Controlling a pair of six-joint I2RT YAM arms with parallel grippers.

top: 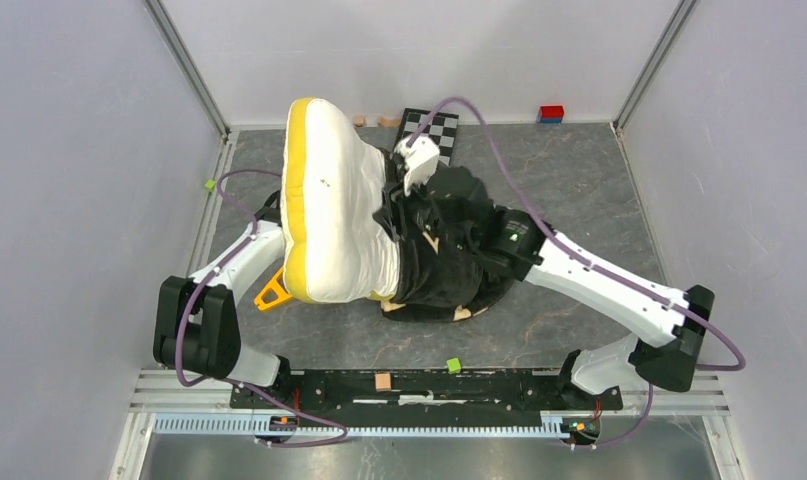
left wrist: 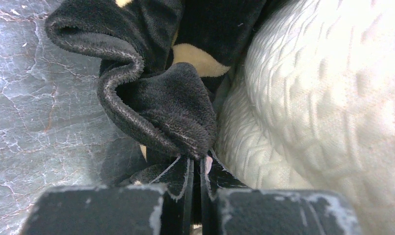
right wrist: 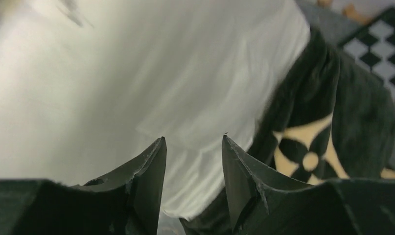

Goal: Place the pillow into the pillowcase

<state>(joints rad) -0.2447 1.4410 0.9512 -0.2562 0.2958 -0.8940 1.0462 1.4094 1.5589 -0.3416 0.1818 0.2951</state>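
Two robot arms work a bulky pillow at the middle of a grey table. The pillow is tipped up on its side, with its yellow band facing left and most of its cream bulk outside the case. The black flower-print pillowcase lies bunched against the pillow's right side.

The left arm bends up from its base and reaches in beneath the pillow. In the left wrist view, the left gripper has its jaws pressed together on a folded hem of the plush case, hard beside the quilted pillow.

The right arm stretches high over the case, its wrist raised at the pillow's far right corner. The right gripper has its jaws apart with nothing between them, pointing at the pillow's smooth white face.

A checkered board lies just behind the case at the back wall.
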